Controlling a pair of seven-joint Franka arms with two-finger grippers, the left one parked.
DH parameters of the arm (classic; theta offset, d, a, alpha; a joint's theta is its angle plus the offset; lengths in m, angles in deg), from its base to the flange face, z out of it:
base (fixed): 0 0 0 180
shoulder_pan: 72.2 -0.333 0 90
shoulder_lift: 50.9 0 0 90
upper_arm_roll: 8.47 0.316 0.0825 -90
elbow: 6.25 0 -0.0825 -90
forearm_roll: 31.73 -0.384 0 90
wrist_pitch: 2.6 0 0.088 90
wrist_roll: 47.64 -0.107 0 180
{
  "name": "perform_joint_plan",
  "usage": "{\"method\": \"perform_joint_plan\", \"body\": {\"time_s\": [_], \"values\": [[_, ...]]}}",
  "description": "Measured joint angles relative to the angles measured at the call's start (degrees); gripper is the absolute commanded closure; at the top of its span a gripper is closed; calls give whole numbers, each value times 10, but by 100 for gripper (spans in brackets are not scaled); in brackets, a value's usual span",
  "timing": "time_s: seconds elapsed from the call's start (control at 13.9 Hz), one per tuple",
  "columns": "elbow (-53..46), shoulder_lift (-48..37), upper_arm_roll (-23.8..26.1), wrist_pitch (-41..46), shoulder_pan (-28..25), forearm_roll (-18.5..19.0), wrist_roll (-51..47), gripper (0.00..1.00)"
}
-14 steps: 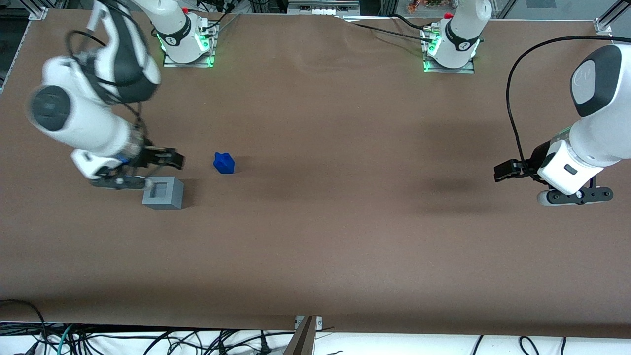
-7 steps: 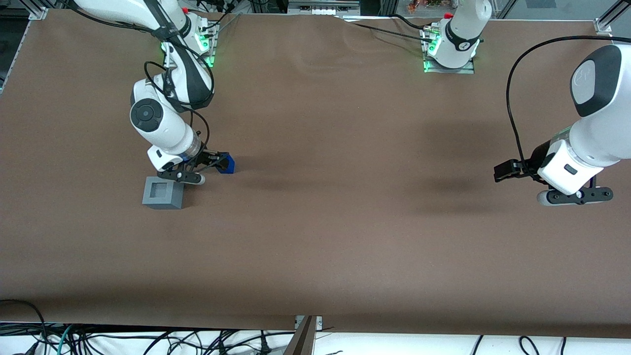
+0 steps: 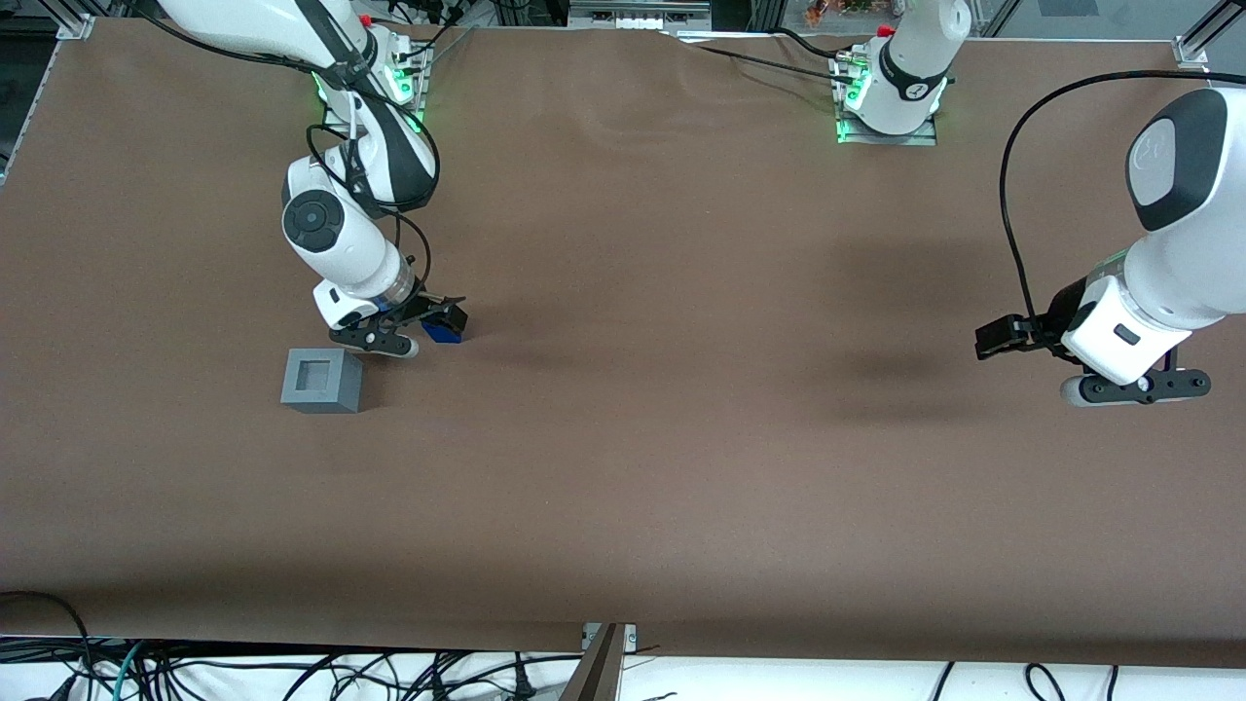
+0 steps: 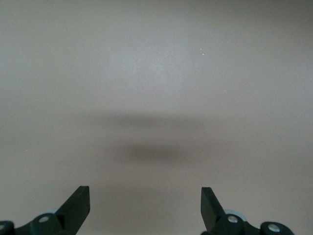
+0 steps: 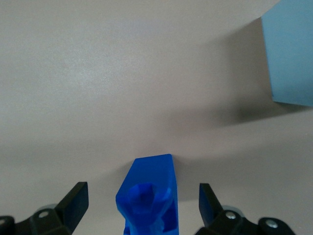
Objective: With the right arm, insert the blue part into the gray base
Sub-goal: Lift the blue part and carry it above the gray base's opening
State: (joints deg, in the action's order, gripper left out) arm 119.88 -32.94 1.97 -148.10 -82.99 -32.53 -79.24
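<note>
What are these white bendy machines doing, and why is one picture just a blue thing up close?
Those are robot arms standing on a brown table. One picture looks down at the whole table from the front. The two close-up pictures come from small cameras on the arms' wrists.

The right arm is the busy one. Its gripper is like a hand with two jaws. It is low over the blue part, and the wrist picture shows the jaws open, one on each side of it, not squeezing yet.

The gray base sits close by, nearer the front camera, with a square hole in its top. The blue part is meant to go in there.

The other wrist picture shows only bare table between the jaws.
</note>
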Motion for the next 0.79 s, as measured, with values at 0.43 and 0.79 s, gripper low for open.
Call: {"method": "perform_joint_plan", "body": {"time_s": [0.43, 0.79], "values": [[5, 12, 1, -3, -6, -1, 0, 35], [14, 12, 1, -3, -6, -1, 0, 94]]}}
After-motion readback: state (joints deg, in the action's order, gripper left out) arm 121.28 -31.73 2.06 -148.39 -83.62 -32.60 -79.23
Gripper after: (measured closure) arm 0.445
